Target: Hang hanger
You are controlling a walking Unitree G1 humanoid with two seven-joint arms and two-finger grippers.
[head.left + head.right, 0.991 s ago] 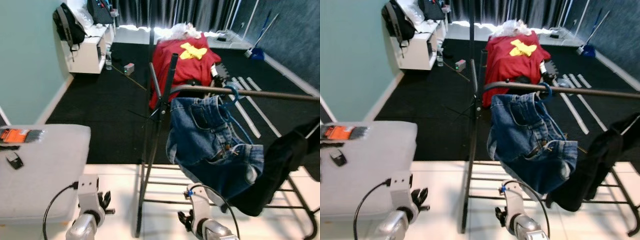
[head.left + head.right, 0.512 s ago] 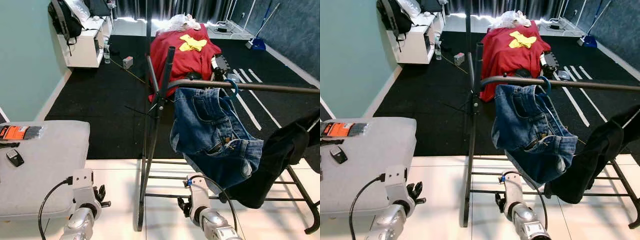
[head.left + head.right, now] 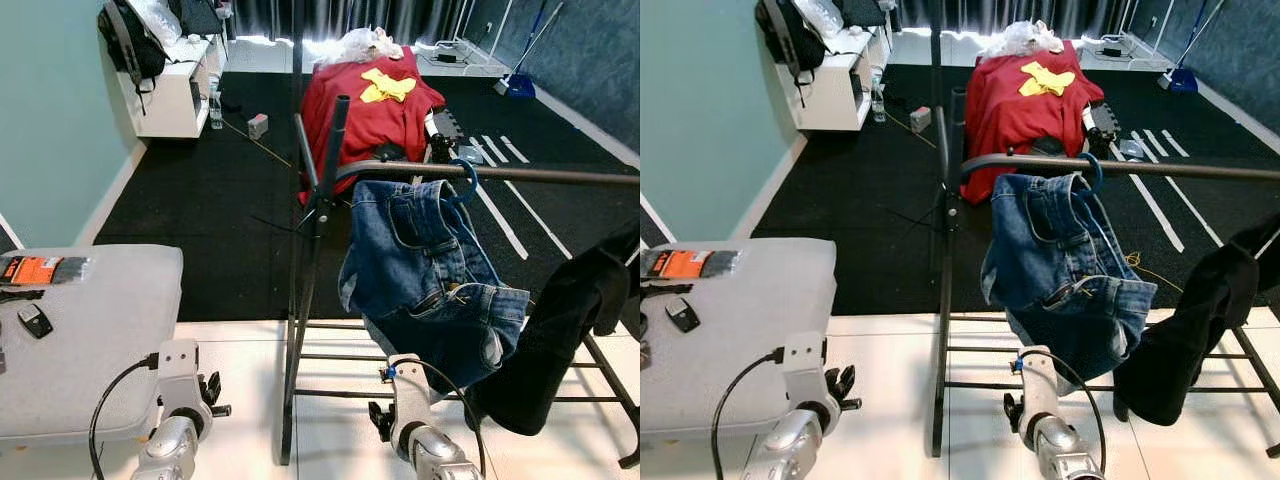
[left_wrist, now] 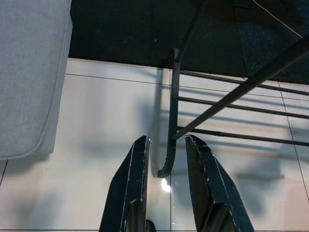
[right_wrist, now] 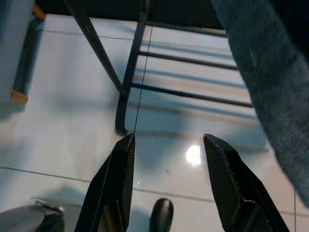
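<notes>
One blue hanger [image 3: 463,183] hangs on the rail [image 3: 520,175] carrying one pair of jeans [image 3: 425,280]; both grippers, left [image 4: 166,145] and right [image 5: 166,142], hang low, fingers parted, empty.

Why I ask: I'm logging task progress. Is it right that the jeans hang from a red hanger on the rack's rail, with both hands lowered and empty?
Not quite: the hanger is blue, not red, as the left eye view shows. The rest holds: the jeans hang from it on the rail, and the left hand and right hand are lowered, open and empty.
</notes>
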